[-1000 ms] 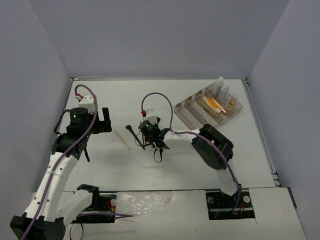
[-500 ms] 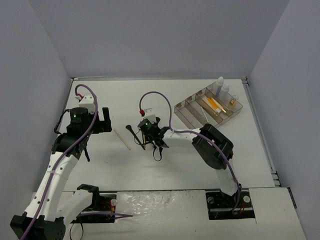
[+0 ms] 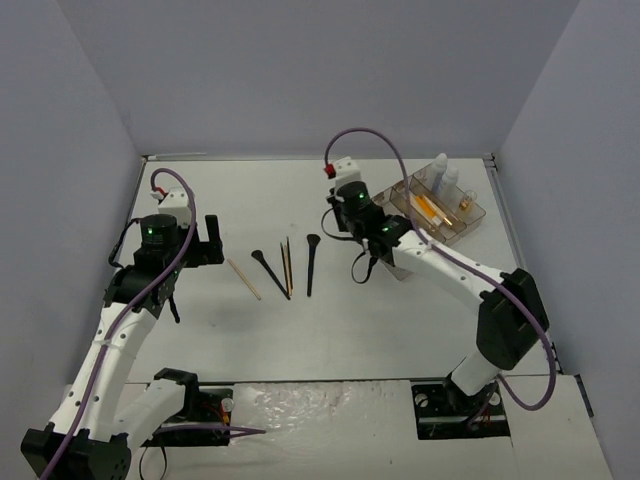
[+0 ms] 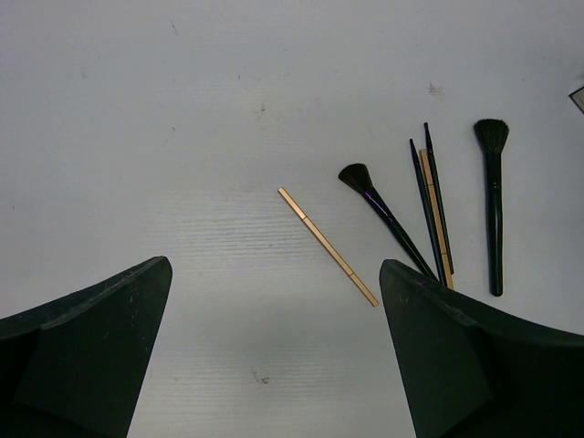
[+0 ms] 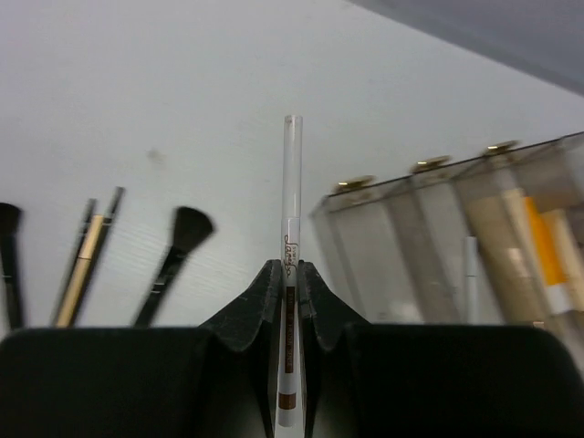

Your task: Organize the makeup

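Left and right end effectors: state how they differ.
The left end effector is open and empty; the right end effector is shut on a slim clear-capped pencil. The left is near the tan stick; the right is near the tray. Both are black.

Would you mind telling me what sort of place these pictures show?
Likely a robotics lab test cell: a left arm and right arm bolted to a white table, plain grey walls boxing it in.
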Motion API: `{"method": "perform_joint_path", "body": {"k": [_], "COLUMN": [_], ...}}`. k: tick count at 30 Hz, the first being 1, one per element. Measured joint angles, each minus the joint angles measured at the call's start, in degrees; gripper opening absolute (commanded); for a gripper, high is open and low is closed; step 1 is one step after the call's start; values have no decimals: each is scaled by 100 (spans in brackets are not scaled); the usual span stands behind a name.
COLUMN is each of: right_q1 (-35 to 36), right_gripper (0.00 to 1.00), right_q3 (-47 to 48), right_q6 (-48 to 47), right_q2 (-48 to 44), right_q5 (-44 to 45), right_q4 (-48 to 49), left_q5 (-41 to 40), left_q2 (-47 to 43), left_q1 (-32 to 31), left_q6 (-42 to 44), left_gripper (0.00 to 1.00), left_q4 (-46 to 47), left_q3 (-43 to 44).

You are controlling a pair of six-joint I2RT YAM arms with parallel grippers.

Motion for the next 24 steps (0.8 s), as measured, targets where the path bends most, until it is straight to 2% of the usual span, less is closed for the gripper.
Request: {"method": "perform_joint_path", "body": {"k": [5, 13, 24], "right_q1": [-1082, -2643, -2789], "right_gripper": [0, 0, 2], "right_q3": [-382, -527, -356], "right_q6": [-1246, -2411, -3203], "right_q2": [-562, -443, 849], "right_q5": [-124, -740, -969], "right_q4": [-292, -639, -666], "left_q5": [58, 123, 167], "left_q2": [13, 15, 14], "left_q1": [0, 0, 0], "left_q6": [0, 0, -1], "left_gripper": [97, 97, 97], "left_q4": [0, 2, 2], "left_q3": [0, 0, 0]}}
